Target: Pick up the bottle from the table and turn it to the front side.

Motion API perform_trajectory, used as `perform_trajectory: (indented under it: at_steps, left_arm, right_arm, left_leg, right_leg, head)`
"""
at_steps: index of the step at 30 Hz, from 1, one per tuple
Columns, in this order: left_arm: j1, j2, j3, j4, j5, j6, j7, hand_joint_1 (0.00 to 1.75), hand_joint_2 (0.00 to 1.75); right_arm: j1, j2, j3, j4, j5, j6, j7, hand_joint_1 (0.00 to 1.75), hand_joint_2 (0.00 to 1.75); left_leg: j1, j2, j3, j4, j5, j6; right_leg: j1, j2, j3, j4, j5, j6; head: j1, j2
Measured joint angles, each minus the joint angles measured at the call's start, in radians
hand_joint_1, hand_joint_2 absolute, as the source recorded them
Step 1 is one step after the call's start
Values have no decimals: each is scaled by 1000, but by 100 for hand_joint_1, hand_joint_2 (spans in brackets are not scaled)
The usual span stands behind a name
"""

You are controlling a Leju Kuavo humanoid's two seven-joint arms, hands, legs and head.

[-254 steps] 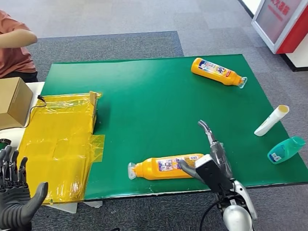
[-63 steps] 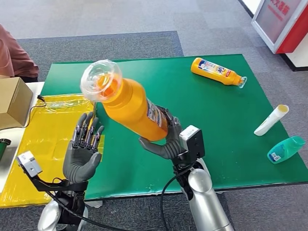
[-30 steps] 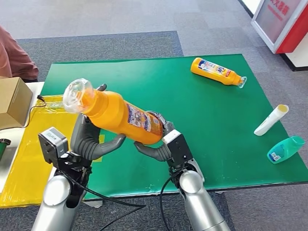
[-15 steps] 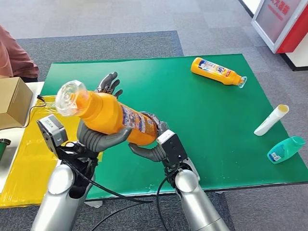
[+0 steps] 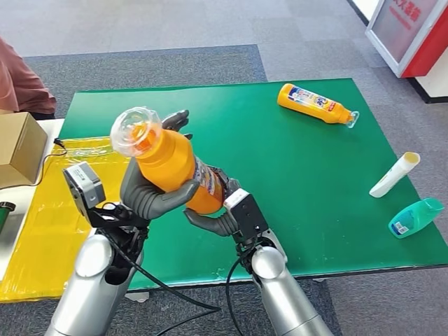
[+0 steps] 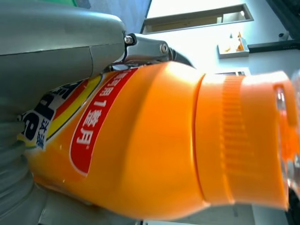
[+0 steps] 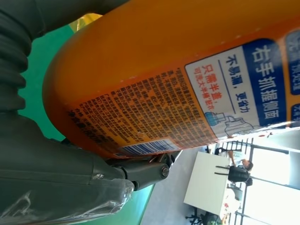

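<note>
The orange bottle (image 5: 169, 164) is off the worktop (image 5: 274, 140), held left of centre in the head view, tilted with its clear cap (image 5: 134, 131) toward the upper left and toward the camera. The left robot hand (image 5: 150, 189) grips its upper body just below the cap, thumb across the front and fingers showing behind the bottle. The right robot hand (image 5: 214, 210) grips the base end from beneath (thumb pointing toward the left of the frame). In the left wrist view the bottle (image 6: 155, 140) shows a red label patch and the ribbed orange collar; in the right wrist view the bottle (image 7: 169, 70) shows small print and a barcode.

A second orange bottle (image 5: 316, 103) lies at the upper right, a white tube (image 5: 395, 174) and a teal bottle (image 5: 416, 217) near the right edge. A yellow sheet (image 5: 42, 224) covers the left side, beside a cardboard box (image 5: 20, 147).
</note>
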Motion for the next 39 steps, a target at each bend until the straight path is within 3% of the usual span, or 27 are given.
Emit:
perform_trajectory:
  at_steps: [14,15,18,19,22,26,35,39]
  left_arm:
    - [-3,15,-1,16,25,-1,-12,175,175]
    - [-3,16,-1,17,28,-1,-14,175,175]
    - [-1,19,0,19,29,3,-21,175,175]
    - [2,19,1,18,24,12,-26,175,175]
    - [35,14,4,-4,-32,68,-55,175,175]
    - [98,-8,12,-82,-222,182,-104,175,175]
    - [198,-45,55,-253,-500,359,-163,175,175]
    - [220,-45,63,-291,-708,458,-175,175,175]
  right_arm:
    - [0,0,4,20,-11,0,-5,175,175]
    - [0,0,4,21,-12,0,-5,162,175]
    - [0,0,4,24,-17,0,-5,31,175]
    - [-1,0,4,24,-21,-1,-3,0,175]
    - [0,0,3,25,-35,-8,13,0,175]
    - [9,0,-9,17,-44,-22,34,0,175]
    - [49,-6,-105,-65,-59,-57,62,0,175]
    - [65,-10,-147,-114,-71,-65,66,0,175]
  left_leg:
    - [0,0,0,0,0,0]
    - [0,0,0,0,0,0]
    - [0,0,0,0,0,0]
    - [0,0,0,0,0,0]
    - [0,0,0,0,0,0]
    - [0,0,0,0,0,0]
    - [0,0,-1,0,0,0]
    - [0,0,-1,0,0,0]
  right_leg:
    - [0,0,0,0,0,0]
    - [0,0,0,0,0,0]
    - [0,0,0,0,0,0]
    - [0,0,0,0,0,0]
    - [0,0,0,0,0,0]
    - [0,0,0,0,0,0]
    - [0,0,-1,0,0,0]
    - [0,0,-1,0,0,0]
  head:
    - [0,0]
    - [0,0]
    - [0,0]
    - [0,0]
    - [0,0]
    - [0,0]
    - [0,0]
    - [0,0]
